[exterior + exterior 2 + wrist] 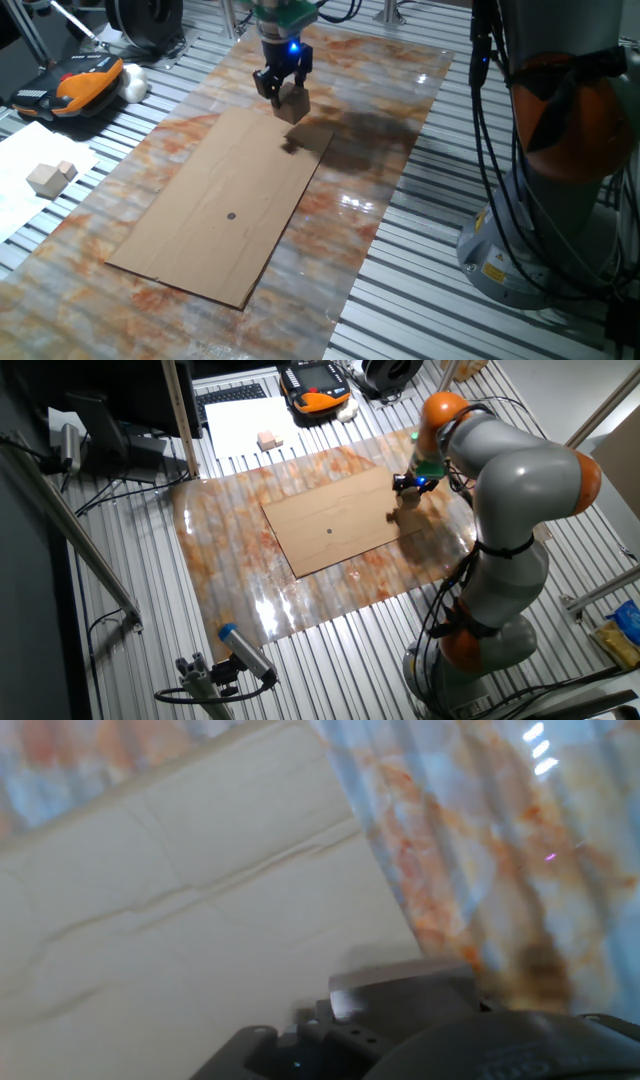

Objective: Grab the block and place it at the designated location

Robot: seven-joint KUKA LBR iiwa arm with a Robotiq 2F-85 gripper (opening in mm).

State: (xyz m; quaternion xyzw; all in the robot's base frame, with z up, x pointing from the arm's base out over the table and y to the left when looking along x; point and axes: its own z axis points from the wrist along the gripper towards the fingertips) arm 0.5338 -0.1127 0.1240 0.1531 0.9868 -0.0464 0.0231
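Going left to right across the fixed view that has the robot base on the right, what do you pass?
Pair of pale wooden blocks → dark dot on the cardboard sheet → tool holding the block → robot base.

The block looks like matt, light-tan wood. The cardboard sheet is flat brown paperboard, dull, with faint creases in the hand view. Beneath it a marbled orange-grey mat shines glossily, catching highlights. The table is ribbed, brushed metal.
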